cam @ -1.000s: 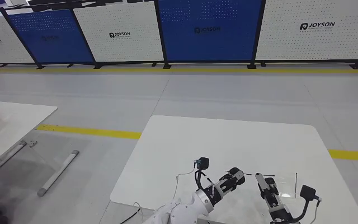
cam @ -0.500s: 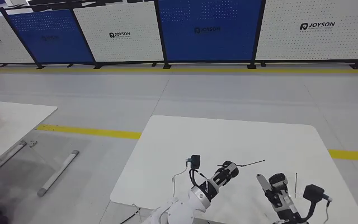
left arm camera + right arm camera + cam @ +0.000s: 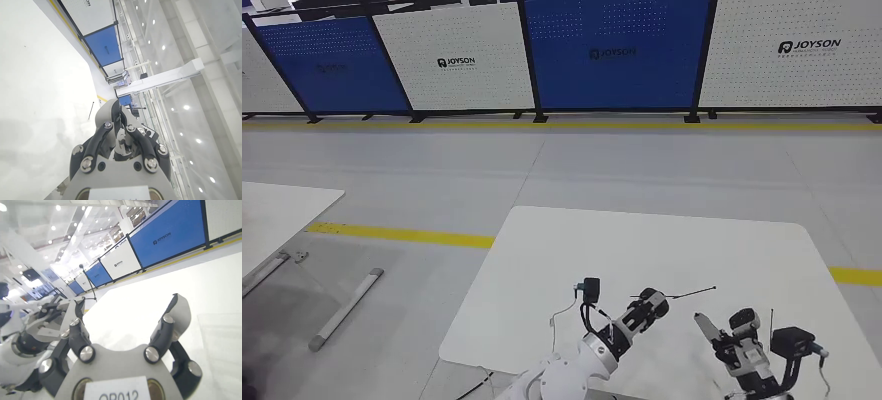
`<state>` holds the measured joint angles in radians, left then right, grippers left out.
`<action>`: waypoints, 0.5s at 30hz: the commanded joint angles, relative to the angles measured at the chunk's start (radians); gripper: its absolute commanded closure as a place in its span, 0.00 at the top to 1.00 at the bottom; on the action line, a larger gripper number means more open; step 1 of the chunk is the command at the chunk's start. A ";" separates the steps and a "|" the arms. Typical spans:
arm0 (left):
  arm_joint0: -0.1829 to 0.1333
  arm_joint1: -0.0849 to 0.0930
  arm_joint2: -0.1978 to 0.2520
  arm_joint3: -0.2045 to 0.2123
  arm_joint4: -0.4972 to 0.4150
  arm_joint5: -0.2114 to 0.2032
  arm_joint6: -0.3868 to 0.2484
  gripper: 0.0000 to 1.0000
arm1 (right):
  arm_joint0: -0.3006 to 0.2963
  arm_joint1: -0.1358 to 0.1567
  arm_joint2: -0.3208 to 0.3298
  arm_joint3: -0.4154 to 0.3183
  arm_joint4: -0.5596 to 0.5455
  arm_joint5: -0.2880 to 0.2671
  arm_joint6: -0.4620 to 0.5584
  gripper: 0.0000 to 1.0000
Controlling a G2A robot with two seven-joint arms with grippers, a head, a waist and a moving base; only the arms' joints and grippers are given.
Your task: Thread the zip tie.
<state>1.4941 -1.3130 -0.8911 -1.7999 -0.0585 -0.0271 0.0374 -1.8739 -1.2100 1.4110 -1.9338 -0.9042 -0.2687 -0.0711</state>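
**Left jaws clamped on the zip tie, right jaws spread with nothing in them**

Starting on the left, your left gripper point(image 3: 119, 106) sits above the near part of the white table point(image 3: 642, 240). Its jaws are pressed together on the zip tie point(image 3: 687, 293). From above, the tie sticks out past the jaws as a thin dark line pointing toward the right arm, clear of the table surface. You cannot see the stretch pinched inside the jaws, since the fingers cover it. In the left wrist view only a short length shows beyond the fingertips. In the right wrist view the tie reads as a fine curved strand against the room behind, and its ends are too small to tell head from tail.

Moving right, your right gripper point(image 3: 129, 300) is near the tie's free end but apart from it. Its jaws are released and wide, with bare table between them.

Further right, a second zip tie point(image 3: 771, 325) lies flat on the table just beyond the right gripper. A clear sheet point(image 3: 219, 336) lies beside it. The sheet is so faint that its edges are hard to trace, and it is partly cut off by the frame.
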 commanded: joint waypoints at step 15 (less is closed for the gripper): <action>0.002 -0.002 -0.008 -0.012 -0.073 -0.022 -0.034 0.00 | 0.032 0.001 -0.028 0.040 -0.091 0.004 0.062 1.00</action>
<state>1.4972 -1.3141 -0.9019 -1.8146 -0.1309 -0.0512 0.0053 -1.8488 -1.2079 1.3906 -1.9037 -1.0188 -0.2547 -0.0134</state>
